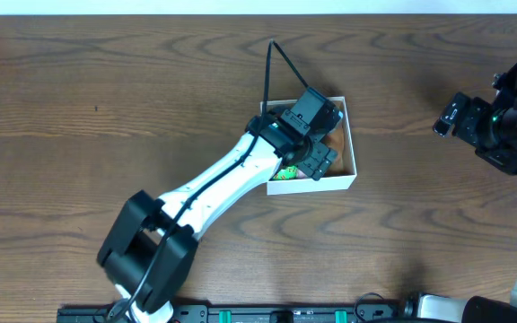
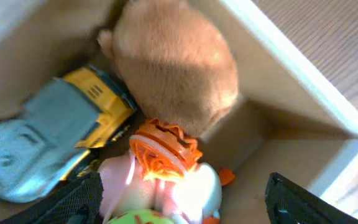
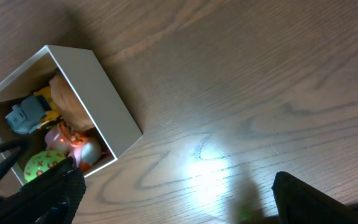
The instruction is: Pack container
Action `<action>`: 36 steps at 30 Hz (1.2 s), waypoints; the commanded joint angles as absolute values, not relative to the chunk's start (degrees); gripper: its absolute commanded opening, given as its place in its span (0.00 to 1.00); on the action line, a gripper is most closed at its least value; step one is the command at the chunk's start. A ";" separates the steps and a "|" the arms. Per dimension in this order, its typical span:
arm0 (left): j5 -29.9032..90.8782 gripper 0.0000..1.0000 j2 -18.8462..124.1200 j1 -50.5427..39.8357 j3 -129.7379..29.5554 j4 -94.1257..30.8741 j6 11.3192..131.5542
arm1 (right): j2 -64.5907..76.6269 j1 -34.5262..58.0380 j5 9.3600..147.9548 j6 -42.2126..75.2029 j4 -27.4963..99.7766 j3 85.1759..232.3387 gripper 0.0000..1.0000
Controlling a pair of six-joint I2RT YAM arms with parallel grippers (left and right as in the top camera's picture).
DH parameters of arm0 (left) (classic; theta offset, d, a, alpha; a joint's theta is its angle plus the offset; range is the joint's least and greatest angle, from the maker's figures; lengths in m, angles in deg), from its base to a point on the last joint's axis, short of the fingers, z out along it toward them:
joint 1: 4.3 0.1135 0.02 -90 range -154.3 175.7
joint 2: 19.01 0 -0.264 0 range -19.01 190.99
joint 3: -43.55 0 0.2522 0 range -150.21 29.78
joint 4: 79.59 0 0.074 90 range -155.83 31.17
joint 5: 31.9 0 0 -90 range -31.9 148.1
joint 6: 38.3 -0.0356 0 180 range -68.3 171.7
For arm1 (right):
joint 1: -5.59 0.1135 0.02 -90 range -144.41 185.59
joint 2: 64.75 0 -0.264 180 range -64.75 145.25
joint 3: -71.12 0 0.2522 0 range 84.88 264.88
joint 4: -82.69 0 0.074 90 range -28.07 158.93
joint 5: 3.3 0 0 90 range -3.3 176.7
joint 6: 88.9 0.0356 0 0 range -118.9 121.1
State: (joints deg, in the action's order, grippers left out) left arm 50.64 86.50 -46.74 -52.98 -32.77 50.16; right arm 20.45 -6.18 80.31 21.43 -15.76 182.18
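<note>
The container (image 1: 326, 186), a small white-walled box with a brown inside, sits at the table's middle. My left gripper (image 1: 317, 135) reaches down into it. In the left wrist view the gripper (image 2: 185, 208) is open over a pink-white doll with orange hair (image 2: 163, 165), touching nothing I can see. Beside the doll lie a tan plush toy (image 2: 173, 62), a yellow and grey-blue truck (image 2: 61, 130) and a green ball (image 2: 138, 218). The box's white rim (image 2: 291, 62) runs along the right. My right gripper (image 1: 460, 117) is open and empty, far right of the box.
In the right wrist view the container (image 3: 98, 93) lies at the upper left with the toys inside, and my right gripper (image 3: 179, 199) hangs over bare wood. A black cable (image 1: 276, 58) loops above the box.
</note>
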 commanded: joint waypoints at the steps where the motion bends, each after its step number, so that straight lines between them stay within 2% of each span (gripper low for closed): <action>1: 53.61 0.85 79.47 -46.43 -54.53 -32.29 50.75 | 19.36 -6.33 80.85 20.54 -15.26 182.16 0.99; 7: 69.41 0.90 67.05 -46.41 -54.53 -26.61 54.81 | 19.10 -6.33 74.97 13.15 -9.97 182.16 0.98; 9: 74.86 0.92 61.74 -46.24 -54.53 -23.03 56.13 | 17.96 -6.33 71.74 6.57 -8.02 182.18 0.89; 10: 76.96 0.93 59.27 -46.04 -54.53 -21.25 56.91 | 17.02 -6.33 71.15 4.65 -7.28 182.18 0.87; 15: 84.67 0.97 45.46 -43.13 -54.53 -11.75 64.19 | 7.84 -5.89 68.79 0.04 -1.73 182.18 0.90; 19: 84.95 1.00 35.58 -38.72 -54.53 -6.61 70.11 | -1.10 -5.92 65.20 -1.84 1.38 182.18 0.95; 24: 84.98 0.98 26.90 -33.95 -54.53 -2.22 71.75 | -9.88 -5.92 65.25 -1.82 -0.52 182.16 0.97; 36: 87.73 0.98 24.71 -30.35 -54.40 7.51 71.75 | -16.88 -5.92 65.42 -1.76 -6.86 182.16 0.99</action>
State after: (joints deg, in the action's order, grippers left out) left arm 86.22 24.28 -30.65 -54.31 7.12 71.23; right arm -16.79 -6.18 65.84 -1.03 -6.69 182.33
